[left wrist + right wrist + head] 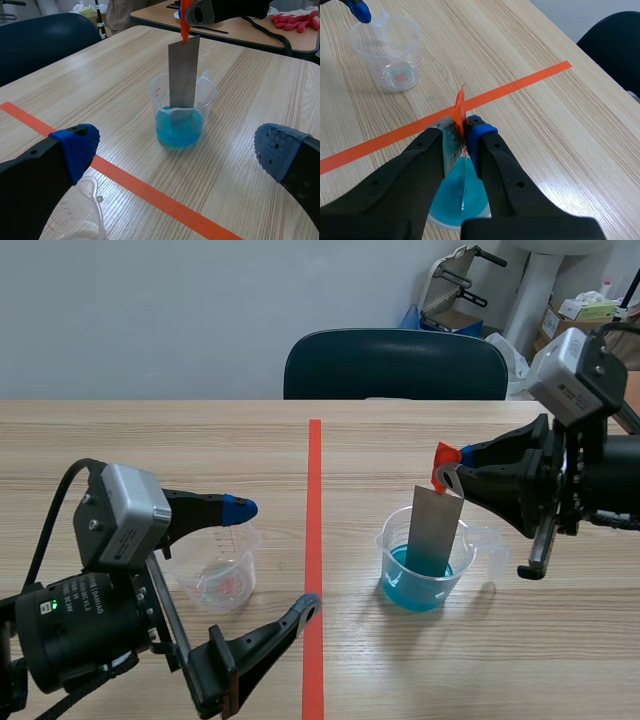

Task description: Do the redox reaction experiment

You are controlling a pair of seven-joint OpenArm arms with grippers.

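1. The right gripper (452,472) is clamped on the top end of a flat grey metal strip (435,530), where a small orange-red tape tab (443,455) sticks out between its 2 fingers.
2. The strip hangs nearly upright, tilted slightly, with its lower end dipped in the blue liquid of a clear plastic measuring cup (420,590) that stands to the right of the orange-red tape line (314,490).
3. The left gripper (272,560) sits low on the left side of the line, its 2 fingers spread wide apart with nothing between them.
4. A 2nd clear plastic cup (215,575), with a faint reddish trace at its bottom, stands just beside the left gripper's far finger.
5. Both cups stand well apart on the light wooden table (150,440); a dark chair (395,365) is at its far edge.
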